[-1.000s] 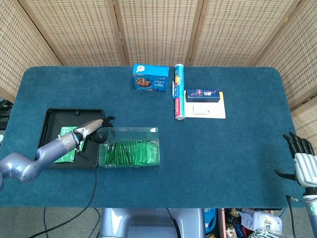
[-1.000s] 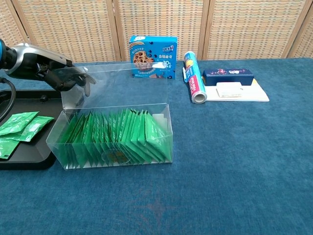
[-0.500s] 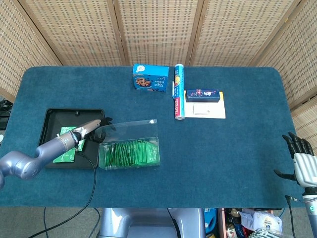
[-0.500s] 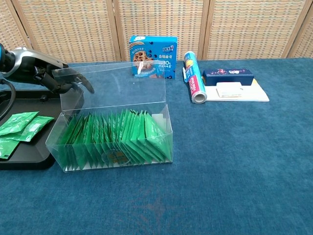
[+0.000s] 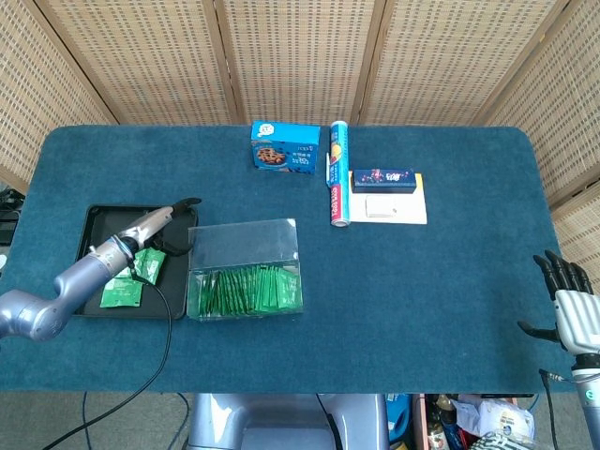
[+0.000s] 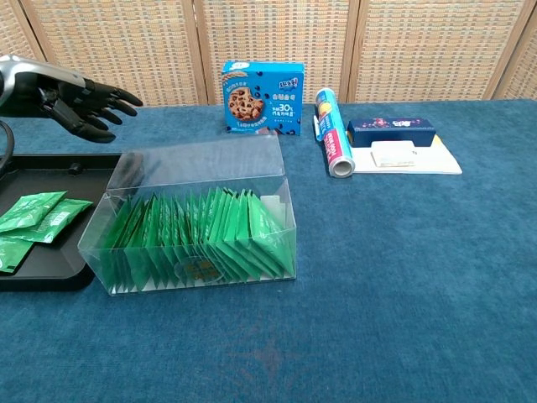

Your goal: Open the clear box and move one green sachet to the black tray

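Note:
The clear box (image 5: 246,305) (image 6: 197,252) stands just right of the black tray (image 5: 92,217) (image 6: 50,275). Its lid (image 5: 244,244) (image 6: 201,158) is swung back behind it, so the top is uncovered. A row of green sachets (image 5: 248,288) (image 6: 205,227) stands upright inside. Green sachets (image 5: 131,277) (image 6: 38,214) also lie in the tray. My left hand (image 5: 171,213) (image 6: 84,99) hovers over the tray's far right corner with its fingers spread, holding nothing and clear of the lid. My right hand (image 5: 570,298) hangs at the table's right edge, fingers apart and empty.
At the back of the table are a blue biscuit box (image 5: 284,148) (image 6: 262,97), a roll (image 5: 338,173) (image 6: 334,134), and a dark blue box (image 5: 382,178) (image 6: 393,130) on a white sheet. A black cable (image 5: 169,328) trails from the left arm over the front edge.
My left hand has let go of the lid and drawn back to the left. The lid has tipped from near upright to leaning back behind the box.

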### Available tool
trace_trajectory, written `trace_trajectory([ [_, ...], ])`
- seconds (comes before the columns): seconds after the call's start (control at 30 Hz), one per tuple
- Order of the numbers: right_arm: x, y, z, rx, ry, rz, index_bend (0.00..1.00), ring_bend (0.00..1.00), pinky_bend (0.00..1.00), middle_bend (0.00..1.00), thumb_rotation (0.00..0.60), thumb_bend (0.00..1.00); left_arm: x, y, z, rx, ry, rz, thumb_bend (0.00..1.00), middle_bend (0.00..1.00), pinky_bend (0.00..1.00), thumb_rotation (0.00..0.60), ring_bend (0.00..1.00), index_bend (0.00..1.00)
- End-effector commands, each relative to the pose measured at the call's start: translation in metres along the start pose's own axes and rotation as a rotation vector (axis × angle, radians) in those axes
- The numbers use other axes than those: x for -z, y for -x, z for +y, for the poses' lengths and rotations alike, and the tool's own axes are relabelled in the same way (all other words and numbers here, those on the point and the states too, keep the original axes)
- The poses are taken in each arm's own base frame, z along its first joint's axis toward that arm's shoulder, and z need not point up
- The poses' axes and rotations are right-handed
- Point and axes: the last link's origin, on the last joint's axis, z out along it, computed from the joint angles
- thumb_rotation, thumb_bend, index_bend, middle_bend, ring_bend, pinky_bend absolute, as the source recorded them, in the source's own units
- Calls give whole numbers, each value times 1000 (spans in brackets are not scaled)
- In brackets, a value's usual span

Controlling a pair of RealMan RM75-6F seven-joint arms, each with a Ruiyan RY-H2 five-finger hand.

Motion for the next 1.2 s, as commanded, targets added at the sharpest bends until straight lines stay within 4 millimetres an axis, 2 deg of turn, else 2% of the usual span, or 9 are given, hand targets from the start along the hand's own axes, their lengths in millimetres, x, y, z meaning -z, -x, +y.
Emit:
trace_trajectory([
  [0.03,0,0,0,0,0,0,0,0,0,0,600,0,5,-5,0,0,11,22,412,0,0,600,0,0],
  [0.3,0,0,-1,0,-1,1,0,0,0,0,600,0,19,-13,9,-49,119,119,411,0,0,600,0,4],
  [0.4,0,-1,-1,0,0,2,0,0,0,0,600,0,20,-11,18,-97,178,137,411,0,0,600,0,110],
  [0.47,0,-1,-1,0,2,3,0,0,0,0,600,0,20,-11,26,-148,225,148,411,0,0,600,0,227],
  [0.57,-1,-1,0,0,5,2,0,0,0,0,600,0,19,-11,39,-209,289,159,411,0,0,600,0,348],
  [0.67,-1,-1,1,0,10,2,0,0,0,0,600,0,16,-11,55,-289,369,180,411,0,0,600,0,418],
  [0.73,-2,0,2,2,15,0,0,0,0,0,600,0,13,-4,72,-369,445,181,411,0,0,600,0,446],
  [1.0,-4,1,4,5,29,-4,0,0,0,0,600,0,-7,36,104,-577,553,125,412,0,0,600,0,489],
  [1.2,-5,2,7,4,45,-7,0,0,0,0,600,0,-21,68,108,-715,609,104,411,0,0,600,0,489],
])
